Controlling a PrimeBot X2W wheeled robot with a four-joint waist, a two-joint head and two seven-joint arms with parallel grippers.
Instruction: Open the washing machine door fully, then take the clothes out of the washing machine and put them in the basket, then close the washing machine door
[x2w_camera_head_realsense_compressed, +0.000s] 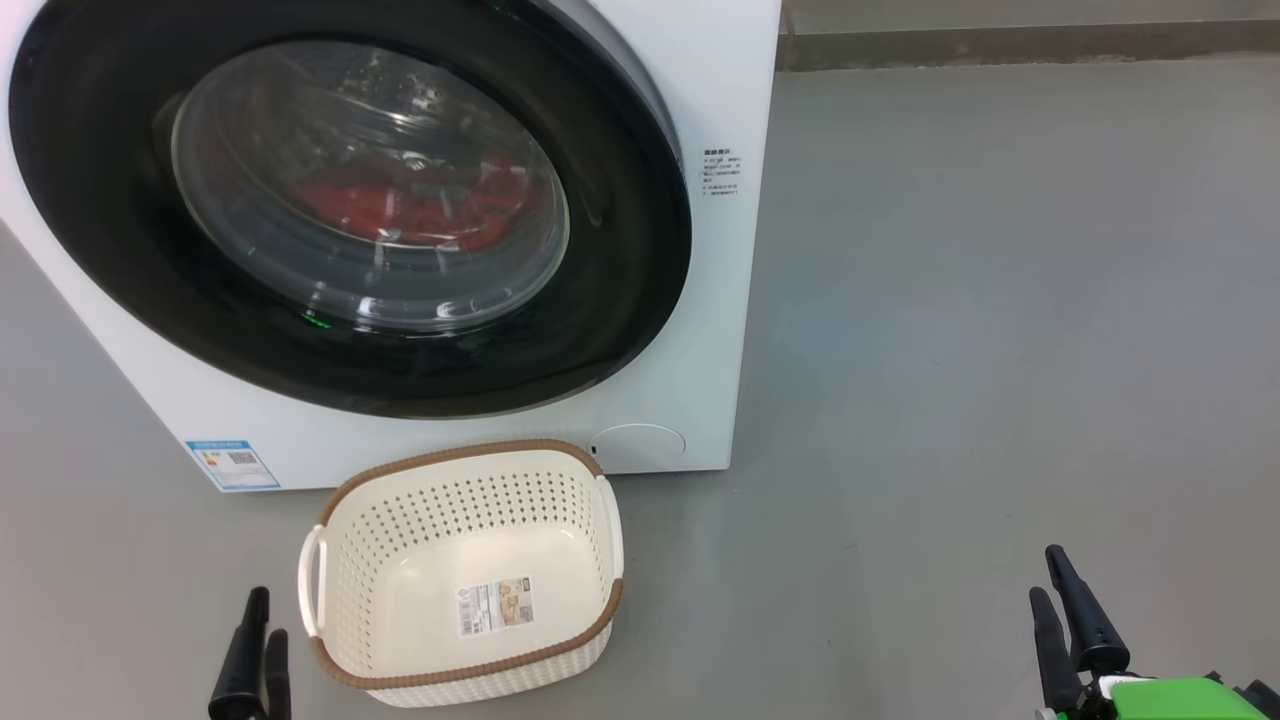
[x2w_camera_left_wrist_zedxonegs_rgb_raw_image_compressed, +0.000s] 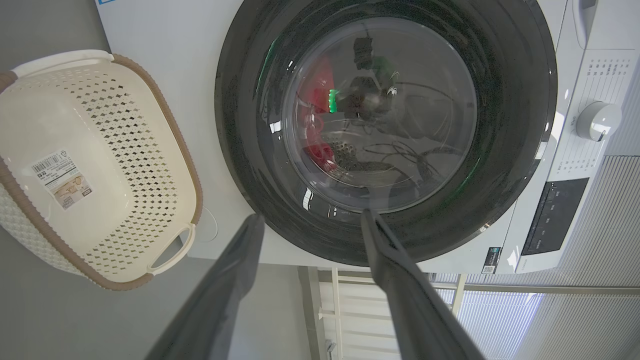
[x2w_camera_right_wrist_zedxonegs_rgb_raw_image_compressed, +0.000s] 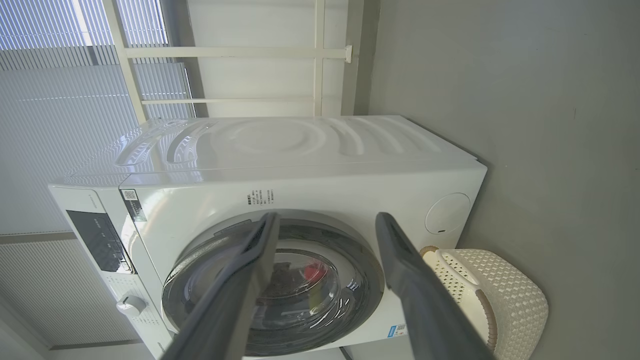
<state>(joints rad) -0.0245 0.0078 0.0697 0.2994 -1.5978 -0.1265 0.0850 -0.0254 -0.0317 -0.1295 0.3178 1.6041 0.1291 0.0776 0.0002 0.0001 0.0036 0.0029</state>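
The white washing machine fills the upper left of the head view. Its round glossy black door lies over the opening; whether it is latched I cannot tell. Red clothes show through the glass bowl, inside the drum. On the floor just in front stands the cream basket with a brown rim, holding nothing but a label. My left gripper is low, left of the basket, open and holding nothing. My right gripper is at the lower right, well clear of the machine, open with nothing between its fingers.
Grey floor stretches to the right of the machine, up to a wall skirting. The machine's control panel with a knob is on the side away from the basket. A round service flap sits low on the front, by the basket.
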